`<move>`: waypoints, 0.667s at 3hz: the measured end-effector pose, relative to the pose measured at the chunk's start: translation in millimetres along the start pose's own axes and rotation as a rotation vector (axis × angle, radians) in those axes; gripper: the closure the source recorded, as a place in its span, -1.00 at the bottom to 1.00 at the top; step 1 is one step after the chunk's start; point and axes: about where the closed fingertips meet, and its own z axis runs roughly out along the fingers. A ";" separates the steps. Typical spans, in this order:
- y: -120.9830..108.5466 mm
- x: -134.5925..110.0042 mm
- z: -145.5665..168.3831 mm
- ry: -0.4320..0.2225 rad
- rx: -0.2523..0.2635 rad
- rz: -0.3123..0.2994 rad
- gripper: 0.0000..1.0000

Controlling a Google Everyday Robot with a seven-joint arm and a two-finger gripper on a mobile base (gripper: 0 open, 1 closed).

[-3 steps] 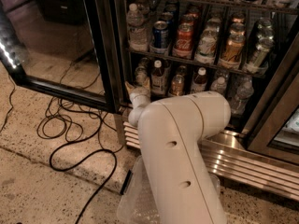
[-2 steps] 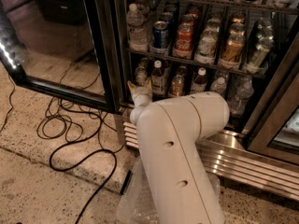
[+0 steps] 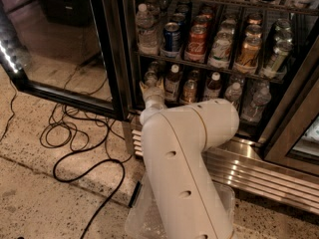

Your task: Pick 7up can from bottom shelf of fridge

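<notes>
The fridge (image 3: 113, 59) stands open, with its black frame ahead of me. On the bottom shelf (image 3: 247, 125) a small silver-topped can, which I take for the 7up can (image 3: 150, 76), stands at the far left. Brown white-capped bottles (image 3: 173, 81) stand beside it to the right. My gripper (image 3: 152, 91) is at the end of the white arm (image 3: 184, 153). It reaches into the left end of the bottom shelf, right at the can's lower part. The arm hides the shelf's front edge there.
The shelf above holds a blue can (image 3: 171, 36), a red can (image 3: 197, 41) and more cans and bottles. The open glass door (image 3: 55, 44) stands at the left. Black cables (image 3: 75, 133) lie on the floor. The ribbed steel base grille (image 3: 259, 173) runs below the shelf.
The arm has pushed forward and the gripper has moved deeper into the left end of the bottom shelf, closer to the small can.
</notes>
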 end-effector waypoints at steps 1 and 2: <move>0.1 -1.7 8.4 -0.002 0.006 0.002 -0.38; 1.4 -2.3 13.8 -0.001 0.008 0.004 0.00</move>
